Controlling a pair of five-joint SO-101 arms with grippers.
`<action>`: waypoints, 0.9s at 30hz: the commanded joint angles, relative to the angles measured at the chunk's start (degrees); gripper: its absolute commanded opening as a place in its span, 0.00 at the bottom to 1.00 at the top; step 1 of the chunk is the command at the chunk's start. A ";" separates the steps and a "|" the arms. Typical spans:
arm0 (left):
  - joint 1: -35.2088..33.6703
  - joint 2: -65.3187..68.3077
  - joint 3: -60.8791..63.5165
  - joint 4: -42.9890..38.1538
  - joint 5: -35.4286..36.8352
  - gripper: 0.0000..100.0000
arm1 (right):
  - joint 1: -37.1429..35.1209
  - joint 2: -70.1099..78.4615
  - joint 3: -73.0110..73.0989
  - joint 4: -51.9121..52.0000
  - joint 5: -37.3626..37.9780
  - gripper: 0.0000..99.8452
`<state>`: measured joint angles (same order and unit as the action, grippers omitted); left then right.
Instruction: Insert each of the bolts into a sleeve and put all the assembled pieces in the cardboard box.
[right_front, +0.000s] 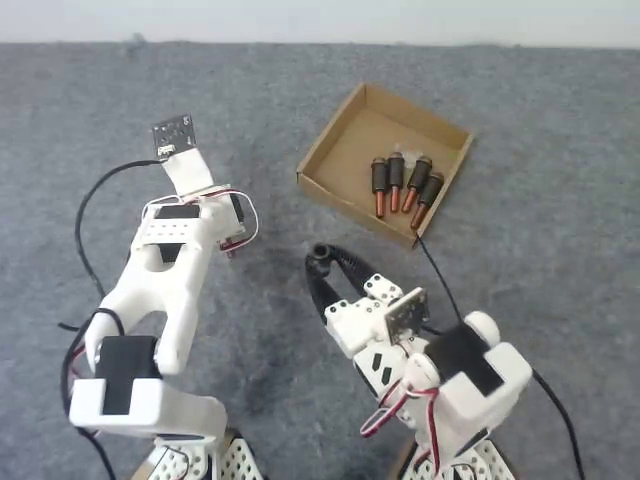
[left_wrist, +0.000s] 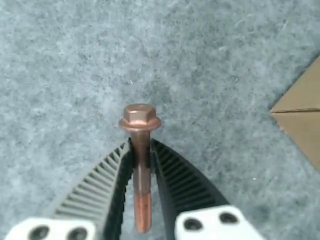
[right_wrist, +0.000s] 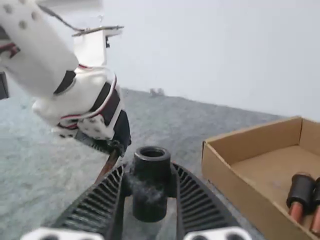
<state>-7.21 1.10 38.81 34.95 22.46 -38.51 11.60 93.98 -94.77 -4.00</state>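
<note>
Four assembled pieces (right_front: 405, 185) already lie side by side in the cardboard box (right_front: 365, 128), black collars on copper shanks, so this pair looks like the last one to join. The left gripper (left_wrist: 141, 145) is closed snugly on the bolt (left_wrist: 140, 118), ribbed black pads pinching the smooth copper shank, with the flanged hex head poking out just past the fingertips and the shank running back along the jaws. The right gripper (right_wrist: 149, 171) is clamped around the sleeve (right_wrist: 150, 182), a stubby matte black cylinder with its round bore open at the top, clear of the pads. Here is the relation that matters: in the high view the sleeve (right_front: 320, 253) sits to the right of the left arm's wrist (right_front: 232, 232), near but apart, with the box beyond it to the right. The right wrist view shows a copper length (right_wrist: 107, 169) slanting out of the left gripper just beside the sleeve's mouth, not yet in it. The sleeve sits crosswise in its jaws, so my read is the bolt's long axis must be swung into line with that bore before any push. Hard metal into a close-fitting hole over a soft, fuzzy grey surface (right_front: 270, 90), so a skewed approach would likely jam or slip
</note>
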 joint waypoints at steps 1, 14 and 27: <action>0.44 -1.58 -1.80 -1.23 -0.70 0.01 | -0.22 2.51 -0.09 -1.45 -0.44 0.01; 0.97 -1.85 -2.24 -1.41 -0.70 0.01 | 0.48 13.49 -5.63 -3.38 -0.53 0.01; 3.34 -11.87 2.77 -7.38 -0.35 0.01 | 1.36 13.58 -5.80 -3.21 -0.44 0.01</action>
<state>-6.07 -1.80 39.60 29.05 22.46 -38.07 25.32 89.58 -96.62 -4.00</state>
